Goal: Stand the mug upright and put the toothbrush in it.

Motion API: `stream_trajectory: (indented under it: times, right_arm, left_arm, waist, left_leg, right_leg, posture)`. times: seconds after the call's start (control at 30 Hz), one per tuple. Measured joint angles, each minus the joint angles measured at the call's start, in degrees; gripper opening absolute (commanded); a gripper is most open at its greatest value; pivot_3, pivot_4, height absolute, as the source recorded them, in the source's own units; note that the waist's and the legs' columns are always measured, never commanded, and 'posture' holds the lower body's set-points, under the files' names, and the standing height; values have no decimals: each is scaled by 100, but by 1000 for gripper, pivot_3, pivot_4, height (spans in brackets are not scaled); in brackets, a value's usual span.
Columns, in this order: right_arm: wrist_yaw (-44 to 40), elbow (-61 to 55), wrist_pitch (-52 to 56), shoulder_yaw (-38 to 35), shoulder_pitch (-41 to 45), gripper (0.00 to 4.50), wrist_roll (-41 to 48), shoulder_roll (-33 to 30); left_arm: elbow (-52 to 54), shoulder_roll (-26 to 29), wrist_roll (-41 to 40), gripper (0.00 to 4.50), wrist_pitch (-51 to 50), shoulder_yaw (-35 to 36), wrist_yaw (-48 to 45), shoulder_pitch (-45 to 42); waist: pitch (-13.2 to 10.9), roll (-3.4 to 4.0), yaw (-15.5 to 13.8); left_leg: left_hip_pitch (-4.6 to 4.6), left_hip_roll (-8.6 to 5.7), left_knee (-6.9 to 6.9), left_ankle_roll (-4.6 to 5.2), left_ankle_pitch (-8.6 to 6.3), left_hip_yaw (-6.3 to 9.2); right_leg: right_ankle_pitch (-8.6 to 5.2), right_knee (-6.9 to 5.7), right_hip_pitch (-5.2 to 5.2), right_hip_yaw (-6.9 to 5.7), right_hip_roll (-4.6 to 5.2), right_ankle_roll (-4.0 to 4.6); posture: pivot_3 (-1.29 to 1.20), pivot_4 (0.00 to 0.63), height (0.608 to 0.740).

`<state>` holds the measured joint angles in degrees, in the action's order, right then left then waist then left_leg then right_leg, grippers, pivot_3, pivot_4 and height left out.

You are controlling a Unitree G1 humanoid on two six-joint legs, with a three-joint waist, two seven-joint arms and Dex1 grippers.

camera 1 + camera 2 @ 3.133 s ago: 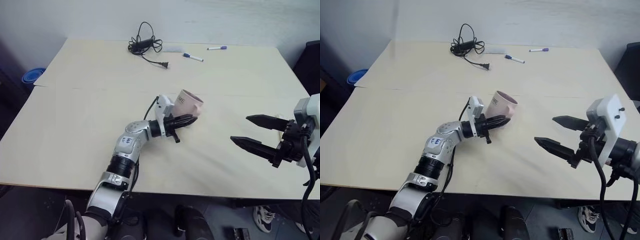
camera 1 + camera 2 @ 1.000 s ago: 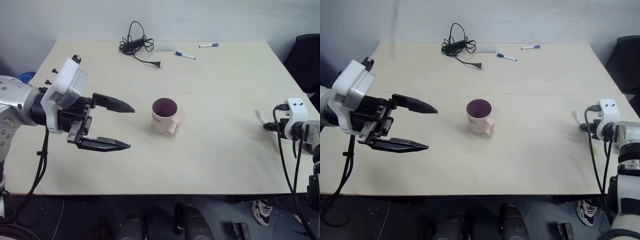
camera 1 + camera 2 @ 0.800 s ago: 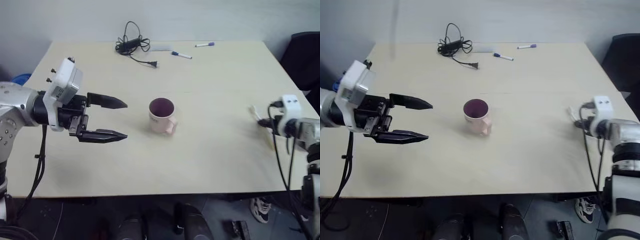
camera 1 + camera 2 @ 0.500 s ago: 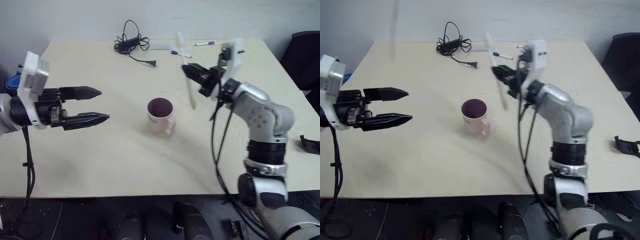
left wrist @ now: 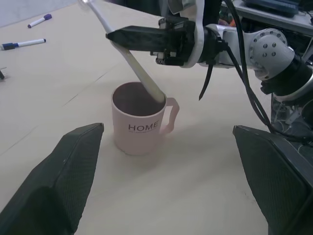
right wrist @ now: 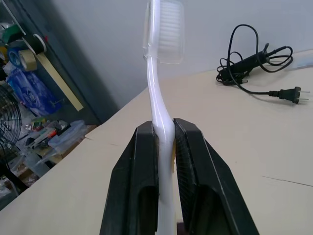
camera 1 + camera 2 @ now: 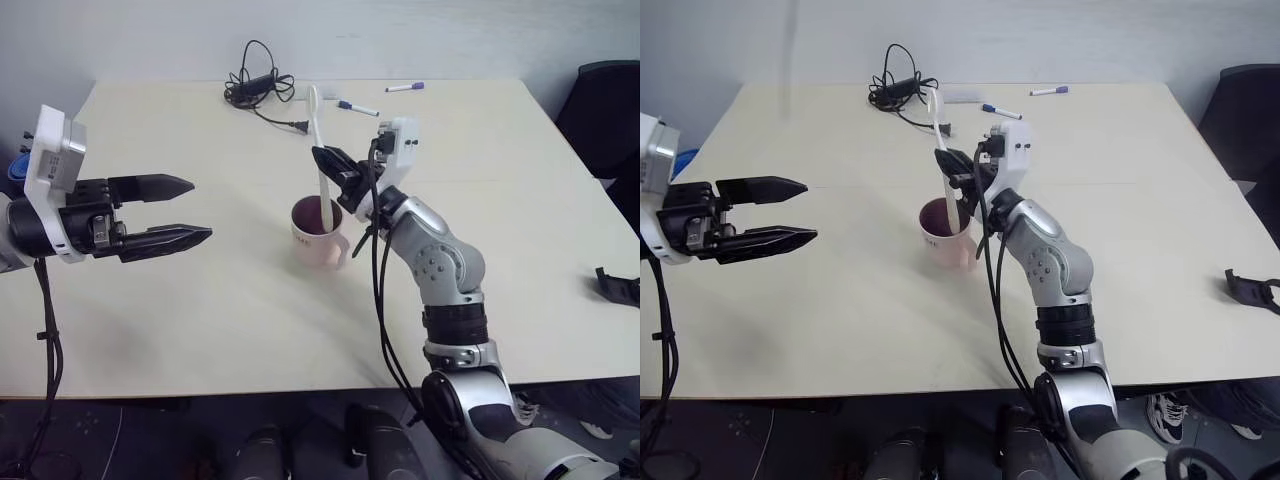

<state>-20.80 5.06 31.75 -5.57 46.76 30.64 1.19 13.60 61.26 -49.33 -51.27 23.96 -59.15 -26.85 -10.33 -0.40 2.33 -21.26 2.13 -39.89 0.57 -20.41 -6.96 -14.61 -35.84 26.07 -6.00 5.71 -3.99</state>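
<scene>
Toothbrush (image 7: 318, 150) now over mug (image 7: 322, 233) — (tip hidden)

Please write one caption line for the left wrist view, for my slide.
Right hand lowers the toothbrush handle-first into the upright mug.

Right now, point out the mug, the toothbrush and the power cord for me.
mug (image 5: 139, 134): left wrist view, on its pink side wall by the lettering.
toothbrush (image 6: 166, 29): right wrist view, on the bristle head.
power cord (image 7: 255, 85): left eye view, on the coiled bundle.
</scene>
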Motion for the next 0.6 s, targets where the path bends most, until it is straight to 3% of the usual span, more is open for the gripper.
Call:
stream_trajectory:
  times: [0.03, 0.3, 0.4, 0.47, 0.53, 0.6]
  right_arm:
    - [-29, 31, -140, 37, 0, 166, -40, 27]
    - [-298, -183, -338, 268, -210, 2755, -142, -143]
    - [-759, -1228, 517, 231, -572, 3743, 297, -1288]
    - [-1121, -1762, 939, 107, -692, 3743, 645, -1993]
    - [-2068, -2457, 1506, -141, -924, 3743, 1253, -3436]
    - [-2826, -2564, 1797, -327, -1002, 3743, 1600, -4284]
  left_arm:
    - [7, 0, -3, 4500, -1, -2, 23, -16]
    - [18, -75, -40, 4500, 5, -126, 79, -177]
    - [-3, -105, -126, 4500, -6, -148, 13, -154]
    - [-42, -102, -134, 4500, -4, -138, -45, -131]
    - [-112, -96, -123, 4500, 43, -143, -136, -121]
    - [-204, -84, -87, 4500, 144, -173, -226, -127]
  waist:
    - [0, 0, 12]
    - [0, 0, 61]
    - [-1, 0, -33]
    - [-1, 0, -71]
    - [-2, -2, -100]
    - [-3, -4, -97]
  left_leg:
    - [1, 2, 2, -1, 0, 0]
    - [-1, 12, 2, -1, 0, 3]
    - [-5, 9, -2, 4, -3, 6]
    - [-5, 8, -3, 7, -5, 4]
    - [1, 9, -3, 10, -7, 8]
    - [14, 8, -5, 12, -10, 7]
  right_leg:
    - [-1, -1, 0, 2, 0, 1]
    - [-1, 0, 0, 6, 2, 2]
    - [-1, 4, -2, 7, 8, 2]
    - [-1, 5, -1, 6, 8, 2]
    - [-1, 10, -9, 1, 4, 2]
    - [-1, 19, -25, -6, -3, 1]
  posture:
    - [0, 150, 740]
    - [0, 150, 740]
    - [0, 150, 740]
    - [0, 150, 740]
    - [0, 150, 740]
    - [0, 150, 740]
